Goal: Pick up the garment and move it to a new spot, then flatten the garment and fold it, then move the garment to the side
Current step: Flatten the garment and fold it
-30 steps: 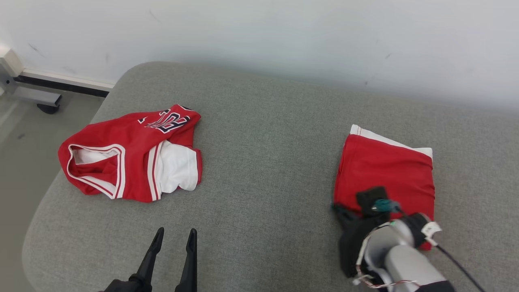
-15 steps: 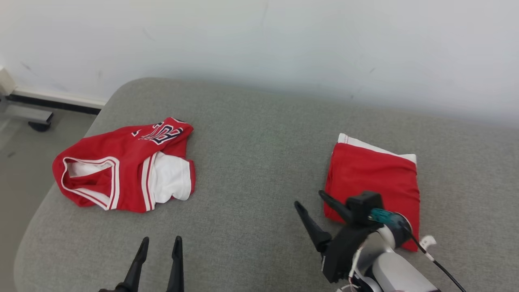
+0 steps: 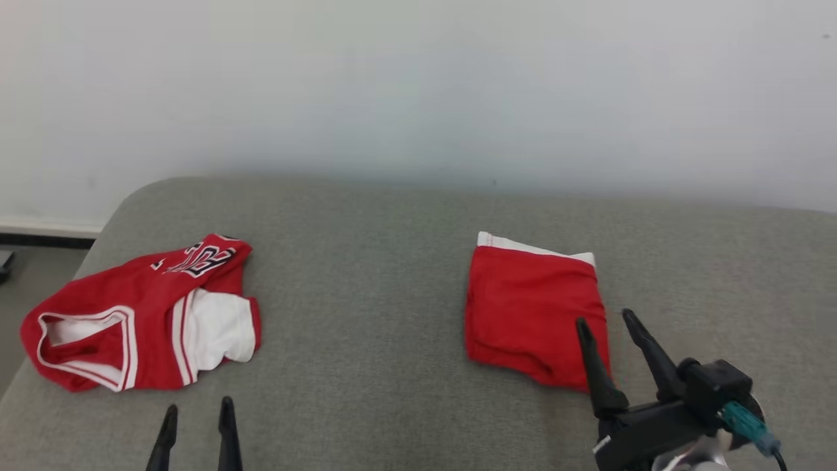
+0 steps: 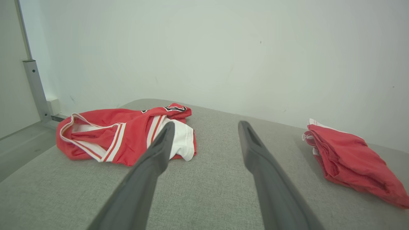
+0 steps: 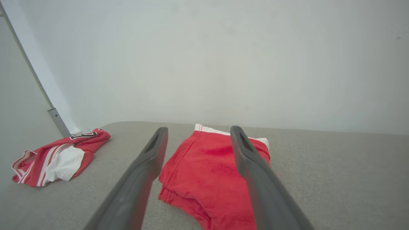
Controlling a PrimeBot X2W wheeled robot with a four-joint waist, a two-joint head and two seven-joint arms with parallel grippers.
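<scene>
On the grey cushion (image 3: 366, 340) the folded red garment (image 3: 529, 307) is seen right of centre, with a crumpled jersey (image 3: 140, 320) well to its left. In the left wrist view the garment is shown edge-on, its stacked layers and white trim visible. A metal post (image 4: 33, 86) is seen at the wall, left of the garment and beyond the jersey. In the right wrist view the garment is shown from its near edge, straight ahead.

Compared with a second ago, the right gripper (image 3: 605, 318) has been lifted off the garment's near edge and drawn back to its near right corner. Its fingers (image 5: 140, 179), then pressed together, have been spread. The head camera has also been moved, so the whole picture is shifted; garment and jersey are left as they lay.

Nothing is pinched between the right fingers, and the cloth is not touched. The left gripper (image 3: 199, 405) is held well left of the garment, fingers spread and empty.
</scene>
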